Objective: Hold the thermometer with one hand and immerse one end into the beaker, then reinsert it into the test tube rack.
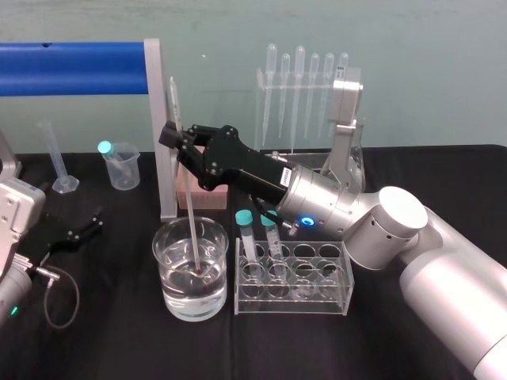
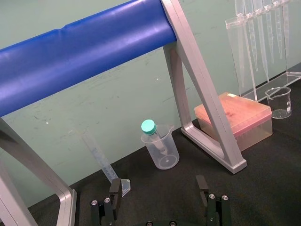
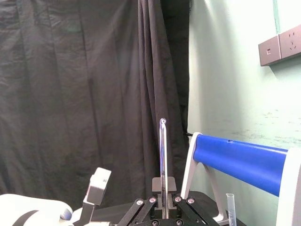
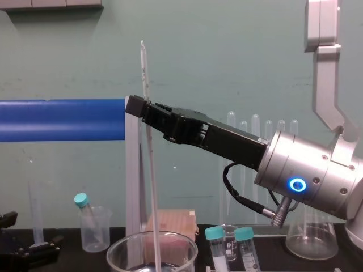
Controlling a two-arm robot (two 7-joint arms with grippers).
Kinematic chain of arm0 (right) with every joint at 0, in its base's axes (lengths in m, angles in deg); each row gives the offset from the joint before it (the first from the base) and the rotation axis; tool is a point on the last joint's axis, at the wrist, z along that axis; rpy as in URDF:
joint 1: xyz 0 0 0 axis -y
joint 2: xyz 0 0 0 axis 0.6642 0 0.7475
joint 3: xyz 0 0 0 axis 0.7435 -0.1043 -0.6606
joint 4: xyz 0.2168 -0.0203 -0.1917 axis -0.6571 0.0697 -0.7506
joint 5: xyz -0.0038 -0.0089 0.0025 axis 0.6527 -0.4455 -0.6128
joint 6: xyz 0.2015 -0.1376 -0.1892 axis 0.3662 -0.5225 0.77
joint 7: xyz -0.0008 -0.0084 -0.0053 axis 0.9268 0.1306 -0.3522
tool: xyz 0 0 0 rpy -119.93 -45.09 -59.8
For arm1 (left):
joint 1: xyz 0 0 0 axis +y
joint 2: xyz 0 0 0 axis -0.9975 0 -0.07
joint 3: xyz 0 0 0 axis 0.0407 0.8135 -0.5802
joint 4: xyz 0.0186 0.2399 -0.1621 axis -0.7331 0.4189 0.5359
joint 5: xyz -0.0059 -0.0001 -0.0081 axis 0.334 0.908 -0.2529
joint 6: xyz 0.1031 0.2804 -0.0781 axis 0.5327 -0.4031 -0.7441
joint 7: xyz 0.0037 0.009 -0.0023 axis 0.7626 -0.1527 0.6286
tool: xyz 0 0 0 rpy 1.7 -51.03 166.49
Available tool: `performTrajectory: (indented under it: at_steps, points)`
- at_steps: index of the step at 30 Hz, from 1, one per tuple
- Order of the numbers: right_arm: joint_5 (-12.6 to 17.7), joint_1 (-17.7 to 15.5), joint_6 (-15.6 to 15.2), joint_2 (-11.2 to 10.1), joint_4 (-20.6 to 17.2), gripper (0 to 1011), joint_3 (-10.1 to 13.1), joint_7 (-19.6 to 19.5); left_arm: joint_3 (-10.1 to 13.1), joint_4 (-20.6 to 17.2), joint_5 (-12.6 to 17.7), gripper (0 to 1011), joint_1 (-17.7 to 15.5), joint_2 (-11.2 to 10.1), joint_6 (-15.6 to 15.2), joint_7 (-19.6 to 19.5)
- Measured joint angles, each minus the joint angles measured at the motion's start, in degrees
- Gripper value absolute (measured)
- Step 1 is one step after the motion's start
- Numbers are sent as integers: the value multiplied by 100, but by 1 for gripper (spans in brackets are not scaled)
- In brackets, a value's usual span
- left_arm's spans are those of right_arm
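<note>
Thermometer [image 1: 189, 210] is standing nearly upright, lower end dipping into the beaker's [image 1: 162, 247] water, because the right gripper [image 1: 173, 136] is pinching it high up, jaws closed on the rod, well above the rim; left gripper [image 1: 85, 227] is lying parked, jaws apart

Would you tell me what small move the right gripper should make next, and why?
Probably lift straight up. The right gripper is shut on the thermometer, whose lower end sits in water in the beaker, so the dip looks done. The tip must clear the rim before any swing toward the rack. The left gripper lies parked at the far left.
</note>
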Motion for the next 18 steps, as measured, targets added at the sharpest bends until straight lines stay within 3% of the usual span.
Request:
performTrajectory:
  at_steps: [18]
  points:
    - [0, 0, 0, 0, 0, 56, 0, 0, 1, 0, 0, 1008, 0, 0, 0, 0]
